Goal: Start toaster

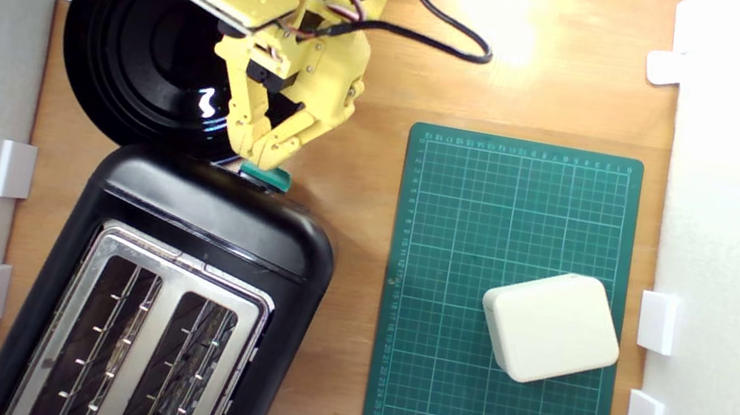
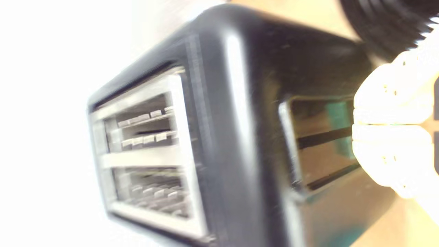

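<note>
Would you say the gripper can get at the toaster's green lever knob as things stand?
Probably yes: the gripper is already right at the lever knob at the toaster's end, fingertips together, with nothing between them.

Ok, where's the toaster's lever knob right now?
In the exterior view the teal lever knob sits at the toaster's upper end, beside the black plate, directly under the tool tips.

Exterior view sharp, glare at top, wrist view blurred, overexposed white edges
</note>
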